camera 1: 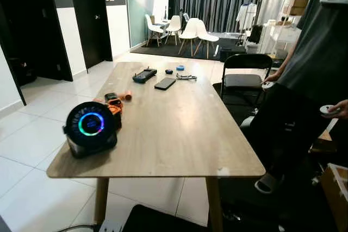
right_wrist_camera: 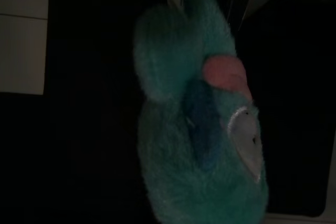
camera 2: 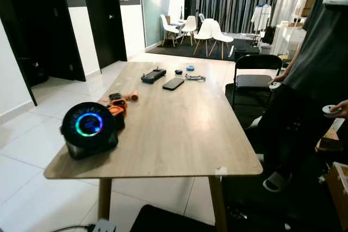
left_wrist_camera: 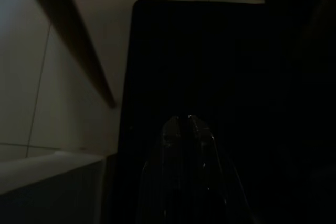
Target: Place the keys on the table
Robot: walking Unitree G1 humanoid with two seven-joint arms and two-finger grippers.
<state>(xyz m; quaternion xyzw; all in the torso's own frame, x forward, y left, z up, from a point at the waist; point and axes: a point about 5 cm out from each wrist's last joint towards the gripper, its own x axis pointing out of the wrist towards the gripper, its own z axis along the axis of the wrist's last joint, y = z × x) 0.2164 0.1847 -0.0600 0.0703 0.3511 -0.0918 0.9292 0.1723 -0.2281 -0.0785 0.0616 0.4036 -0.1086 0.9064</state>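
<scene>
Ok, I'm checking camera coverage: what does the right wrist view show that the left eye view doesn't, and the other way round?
Right wrist view: a teal fluffy plush with a pink spot, close before the camera; it is too dark to tell whether keys hang with it. Left eye view: the wooden table, bearing a round device with a glowing ring and a black phone, and a person standing at its right. Both: pale floor tiles and a black mat.

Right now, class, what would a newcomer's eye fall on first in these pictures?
The round black device with its glowing ring, at the wooden table's near left corner. Next, the person standing to the table's right. The right wrist view shows a fuzzy teal plush close up.
</scene>
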